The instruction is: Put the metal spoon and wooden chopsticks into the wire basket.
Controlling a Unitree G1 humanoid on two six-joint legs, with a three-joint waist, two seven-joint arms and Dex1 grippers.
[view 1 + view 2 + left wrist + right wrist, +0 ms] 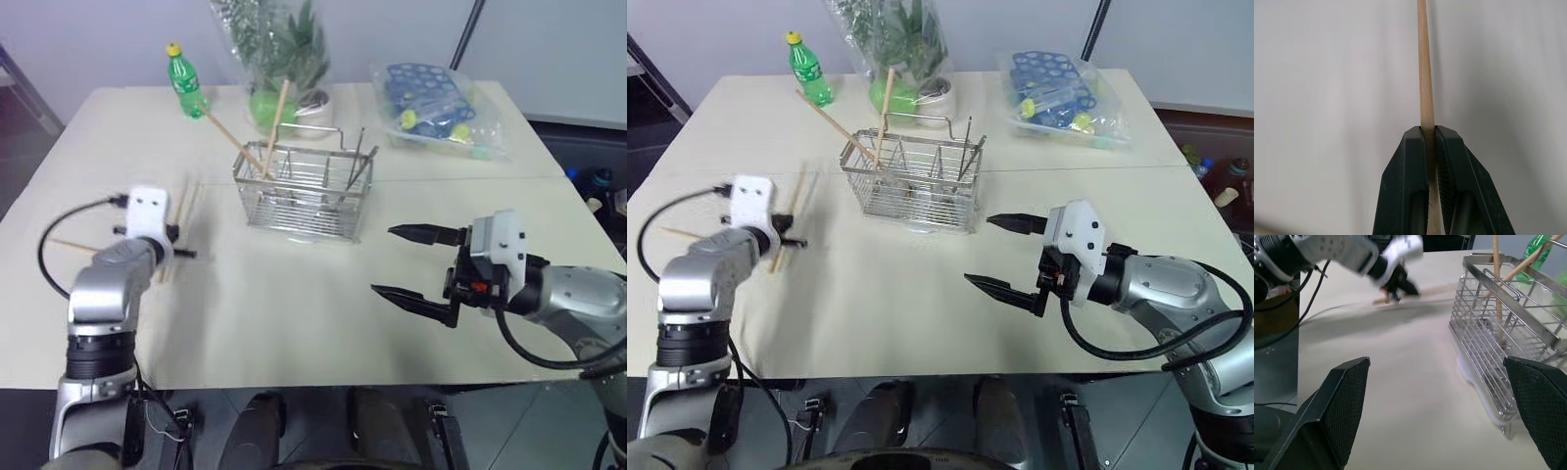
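Spreading across most of the head view is the cream worktop (294, 323), with everything else sitting on it or hanging above it. At 12 o'clock stands a bagged green plant (279, 49); a clear bag of blue packs (431, 103) lies at about 1 o'clock, and a green bottle (184, 80) stands at 11 o'clock.

Just above centre, at 12 o'clock from the middle of the worktop, sits the wire basket (304, 201), upright, its handle raised. Two wooden chopsticks (274, 122) stand in its left end, one leaning toward 11 o'clock and one nearly upright. Thin dark metal stems (358, 162) lean at its right end; whether one of them is the metal spoon cannot be told.

Out at 9 o'clock the left claw (1430, 142) is pinched tight on a single chopstick (1425, 83), which runs straight out past its tips in the left wrist view. One more chopstick lies on the worktop just beside that claw, blurred, well apart from the basket.

Over at 4 o'clock the right claw (411, 262) hangs above the worktop with its jaws spread wide and nothing between them, pointing toward 9 o'clock. Its wrist view shows the basket near one finger (1542, 411).
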